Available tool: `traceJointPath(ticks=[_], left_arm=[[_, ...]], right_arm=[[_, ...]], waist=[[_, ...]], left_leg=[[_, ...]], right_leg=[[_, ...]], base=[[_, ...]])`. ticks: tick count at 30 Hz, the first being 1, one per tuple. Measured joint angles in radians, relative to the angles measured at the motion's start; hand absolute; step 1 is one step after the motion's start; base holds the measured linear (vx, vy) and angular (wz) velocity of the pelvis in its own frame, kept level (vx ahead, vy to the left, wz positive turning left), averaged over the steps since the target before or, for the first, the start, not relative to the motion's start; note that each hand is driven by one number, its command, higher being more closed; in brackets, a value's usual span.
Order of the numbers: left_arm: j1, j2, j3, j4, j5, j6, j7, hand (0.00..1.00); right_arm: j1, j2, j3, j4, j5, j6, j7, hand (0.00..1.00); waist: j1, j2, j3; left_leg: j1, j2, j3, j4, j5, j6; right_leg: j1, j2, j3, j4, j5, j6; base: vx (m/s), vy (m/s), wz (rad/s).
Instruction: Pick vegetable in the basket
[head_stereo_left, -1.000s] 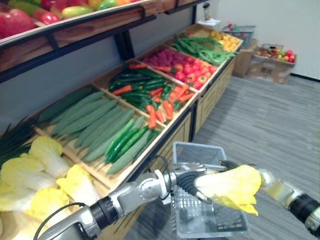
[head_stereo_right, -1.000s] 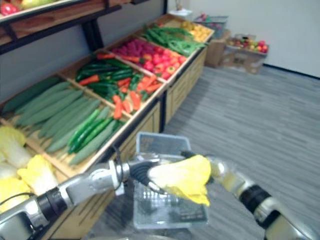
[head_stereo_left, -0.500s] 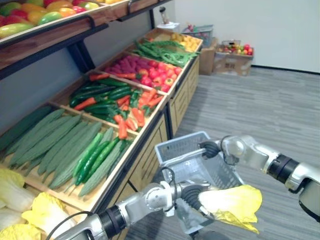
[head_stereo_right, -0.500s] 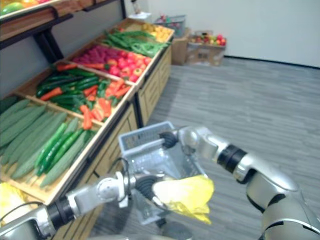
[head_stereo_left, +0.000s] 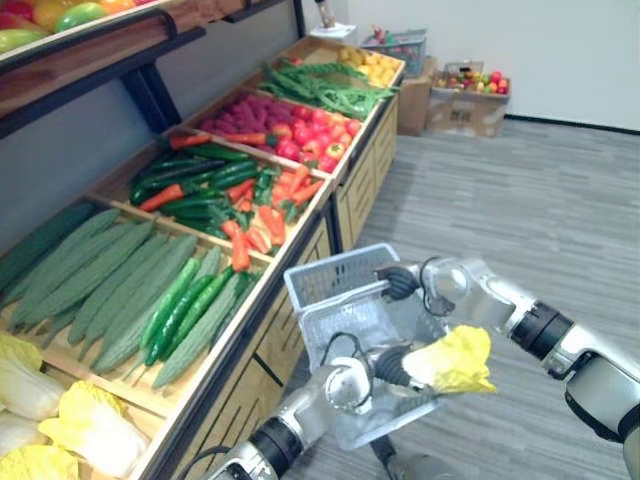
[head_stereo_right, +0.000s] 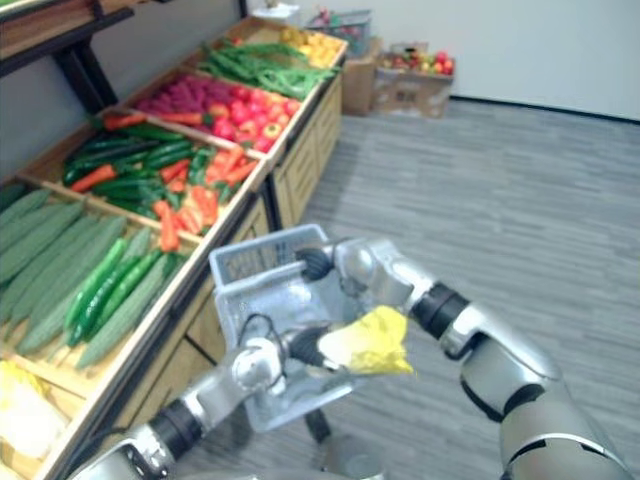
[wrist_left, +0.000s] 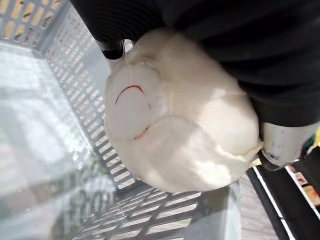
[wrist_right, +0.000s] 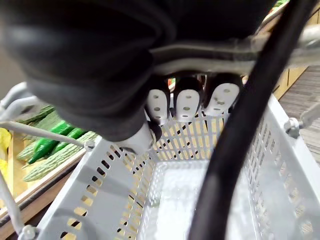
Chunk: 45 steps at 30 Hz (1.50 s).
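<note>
Nearest, at seven o'clock in the head views, other cabbages (head_stereo_left: 88, 432) lie in the display's first bin, cut off by the picture's edge. Just past them, at five o'clock, the left hand (head_stereo_left: 391, 367) holds the cabbage (head_stereo_left: 452, 358) by its stem end. In the left wrist view a dark fingertip (wrist_left: 113, 50) and the thumb (wrist_left: 284, 144) press the pale base from opposite sides, and the remaining fingers are hidden behind the head. The cabbage hangs over the near right corner of the grey mesh basket (head_stereo_left: 334, 269), with the basket's floor and slotted wall showing beneath it. Whether its yellow leaves touch the rim cannot be told.

At the basket's one o'clock side the right hand (head_stereo_left: 401, 282) is wrapped round the handle (wrist_right: 226, 54), its fingers (wrist_right: 188, 104) curled over the bar in the right wrist view. The handle is hard to trace in the head views.

Farther, at nine o'clock, pale green gourds (head_stereo_left: 98, 272) lie beside darker cucumbers (head_stereo_left: 186, 304). Beyond them, toward eleven o'clock, carrots (head_stereo_left: 243, 236) are mixed with dark green vegetables. Next come red produce (head_stereo_left: 292, 126) and green beans (head_stereo_left: 326, 86). At one o'clock, farthest off, a cardboard box (head_stereo_left: 466, 104) stands on the floor, its contents too small to name.
</note>
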Motion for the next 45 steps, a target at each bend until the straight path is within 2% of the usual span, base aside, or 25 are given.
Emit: traceJointPath(ticks=[3, 7, 8, 16, 25, 29, 32, 34, 38, 41, 42, 44, 45], left_arm=[[-0.017, -0.024, 0.048, 0.058, 0.048, 0.027, 0.013, 1.0], [-0.033, -0.027, 0.101, 0.085, 0.098, 0.059, 0.013, 1.0], [-0.037, -0.026, 0.118, 0.103, 0.122, 0.065, 0.013, 0.0], [-0.074, -0.027, 0.159, 0.149, 0.164, 0.097, 0.001, 0.0], [-0.134, -0.055, 0.163, 0.16, 0.165, 0.095, -0.017, 0.0], [-0.132, -0.055, 0.15, 0.055, 0.163, 0.097, -0.017, 0.0], [-0.118, -0.034, 0.123, -0.122, 0.136, 0.095, -0.015, 0.0], [-0.087, -0.017, 0.105, -0.243, 0.055, 0.082, -0.015, 0.0], [0.003, -0.009, 0.055, -0.376, -0.213, 0.059, -0.02, 0.0], [0.086, 0.024, 0.05, -0.465, -0.361, 0.053, -0.033, 0.0], [0.107, 0.034, 0.057, -0.487, -0.378, 0.051, -0.035, 0.0], [0.197, 0.063, 0.098, -0.548, -0.517, 0.038, -0.037, 0.0], [0.22, 0.065, 0.117, -0.559, -0.545, 0.035, -0.037, 0.0]], right_arm=[[0.037, -0.002, -0.05, 0.0, -0.012, 0.002, 0.002, 1.0], [0.076, -0.006, -0.119, -0.013, -0.023, 0.008, 0.019, 1.0], [0.102, -0.007, -0.154, -0.028, -0.032, 0.01, 0.02, 1.0], [0.232, -0.008, -0.268, -0.039, -0.055, 0.009, 0.021, 1.0], [0.296, -0.017, -0.39, -0.04, -0.084, 0.007, 0.021, 1.0], [0.337, -0.013, -0.489, -0.04, -0.109, 0.012, 0.011, 1.0], [0.383, 0.011, -0.576, -0.023, -0.145, 0.025, -0.018, 1.0], [0.415, 0.042, -0.641, 0.029, -0.153, 0.044, -0.044, 1.0], [0.482, 0.13, -0.798, 0.173, -0.146, 0.079, -0.154, 1.0], [0.521, 0.162, -0.874, 0.273, -0.111, 0.079, -0.241, 1.0], [0.531, 0.166, -0.888, 0.288, -0.102, 0.078, -0.257, 1.0], [0.57, 0.178, -0.965, 0.382, -0.034, 0.073, -0.321, 1.0], [0.579, 0.182, -0.988, 0.41, -0.012, 0.073, -0.34, 1.0]], waist=[[0.0, 0.0, 0.0], [0.005, -0.002, 0.001], [0.007, -0.003, 0.002], [0.009, -0.026, 0.019], [0.009, -0.015, 0.064], [0.013, -0.008, 0.077], [0.024, 0.004, 0.083], [0.039, 0.009, 0.084], [0.063, 0.012, 0.083], [0.073, 0.019, 0.081], [0.076, 0.019, 0.081], [0.097, 0.025, 0.076], [0.101, 0.027, 0.074]], left_leg=[[0.001, -0.006, -0.002, -0.014, 0.003, -0.001], [0.002, -0.022, -0.004, -0.035, 0.004, 0.001], [0.003, -0.026, -0.006, -0.039, 0.005, 0.002], [-0.015, -0.06, -0.062, -0.069, 0.012, 0.015], [-0.036, -0.093, -0.142, -0.086, 0.007, 0.033], [-0.052, -0.097, -0.176, -0.086, 0.001, 0.044], [-0.065, -0.101, -0.203, -0.086, -0.002, 0.049], [-0.072, -0.102, -0.232, -0.087, -0.003, 0.052], [-0.105, -0.103, -0.313, -0.087, 0.002, 0.064], [-0.136, -0.102, -0.397, -0.088, 0.012, 0.08], [-0.144, -0.104, -0.416, -0.088, 0.014, 0.084], [-0.183, -0.108, -0.495, -0.089, 0.026, 0.101], [-0.194, -0.109, -0.52, -0.091, 0.031, 0.105]], right_leg=[[0.001, 0.0, -0.004, -0.001, 0.014, -0.018], [0.003, -0.006, -0.003, -0.002, 0.014, -0.019], [0.008, -0.008, -0.004, -0.002, 0.014, -0.019], [0.015, -0.048, -0.028, -0.015, 0.016, -0.016], [0.028, -0.095, -0.048, -0.048, 0.032, 0.005], [0.028, -0.11, -0.064, -0.048, 0.035, 0.01], [0.028, -0.122, -0.081, -0.048, 0.036, 0.011], [0.029, -0.129, -0.094, -0.048, 0.036, 0.011], [0.033, -0.157, -0.154, -0.048, 0.036, 0.011], [0.047, -0.187, -0.221, -0.048, 0.032, 0.014], [0.049, -0.194, -0.237, -0.048, 0.03, 0.014], [0.056, -0.222, -0.305, -0.048, 0.02, 0.015], [0.059, -0.229, -0.327, -0.049, 0.014, 0.02]], base=[[-0.02, 0.063, 0.01], [-0.04, 0.092, 0.03], [-0.06, 0.072, 0.07], [-0.09, 0.036, 0.15], [-0.09, 0.017, 0.13], [-0.06, -0.003, 0.17], [-0.06, -0.004, 0.19], [-0.06, -0.03, 0.23], [-0.08, -0.053, 0.45], [-0.11, -0.05, 0.71], [-0.13, -0.05, 0.85], [-0.11, -0.043, 0.92], [-0.08, -0.03, 1.02]])
